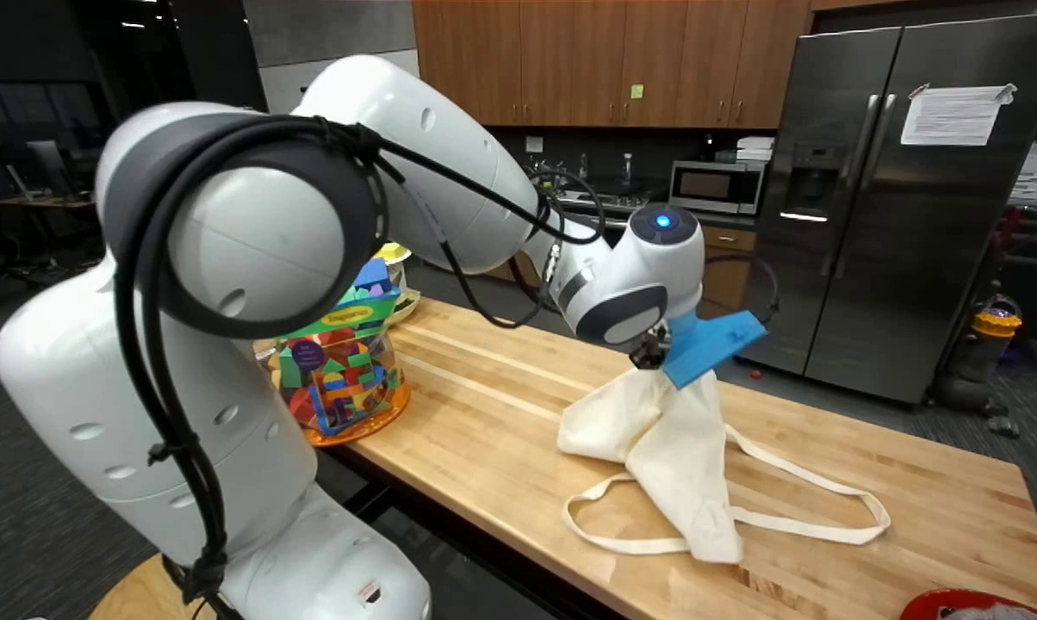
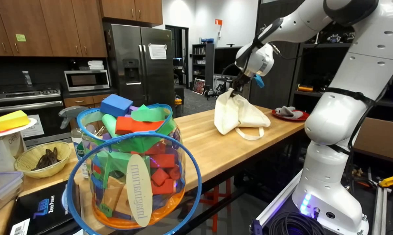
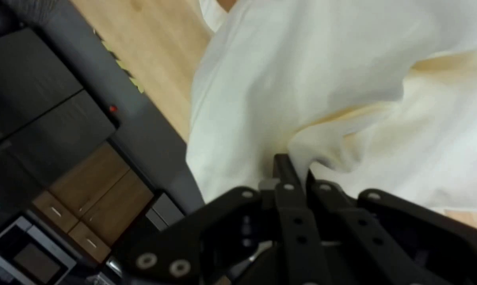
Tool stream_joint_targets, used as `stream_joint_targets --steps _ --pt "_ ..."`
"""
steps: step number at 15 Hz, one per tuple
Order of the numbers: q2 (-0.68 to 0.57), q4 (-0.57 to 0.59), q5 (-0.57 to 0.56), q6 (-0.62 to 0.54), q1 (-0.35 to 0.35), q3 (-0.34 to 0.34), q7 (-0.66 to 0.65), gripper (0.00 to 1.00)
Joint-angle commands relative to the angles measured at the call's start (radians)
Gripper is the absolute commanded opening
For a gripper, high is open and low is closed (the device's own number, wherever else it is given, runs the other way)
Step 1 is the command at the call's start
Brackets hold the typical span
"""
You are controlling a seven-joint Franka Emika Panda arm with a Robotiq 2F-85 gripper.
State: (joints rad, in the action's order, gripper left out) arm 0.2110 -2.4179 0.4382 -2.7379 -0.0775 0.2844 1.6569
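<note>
A cream cloth bag (image 1: 686,482) hangs bunched and slumped below my gripper (image 3: 298,170). In the wrist view the dark fingers (image 3: 283,168) are shut with a fold of the bag (image 3: 321,71) pinched between them. Its upper part is drawn up to a peak at the gripper (image 2: 237,89) in an exterior view. Both strap loops (image 1: 828,508) lie on the wooden table (image 1: 484,370), and the bag's lower parts seem to rest there too. A flat blue piece (image 1: 712,344) sticks out beside the wrist. The bag's inside is hidden.
A clear tub of coloured blocks (image 2: 162,160) stands at one end of the table. Near it are a yellow basket (image 2: 61,155), a black box (image 2: 39,209) and a spray bottle (image 2: 75,137). Beyond the bag lies a red plate (image 2: 301,116) with a grey cloth (image 2: 288,112).
</note>
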Motion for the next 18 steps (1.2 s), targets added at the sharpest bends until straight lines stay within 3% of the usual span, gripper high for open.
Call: stream_joint_targets --steps 1,5,13,18 --pt "0.012 0.141 -0.107 0.096 0.026 -0.053 -0.093 0.01" --pt "0.017 0.291 -0.22 0.223 0.049 -0.112 -0.202 0.01" --pt "0.015 0.552 -0.267 0.321 0.141 -0.232 -0.327 0.01" --pt "0.064 0.594 -0.297 0.313 0.126 -0.215 -0.338 0.01"
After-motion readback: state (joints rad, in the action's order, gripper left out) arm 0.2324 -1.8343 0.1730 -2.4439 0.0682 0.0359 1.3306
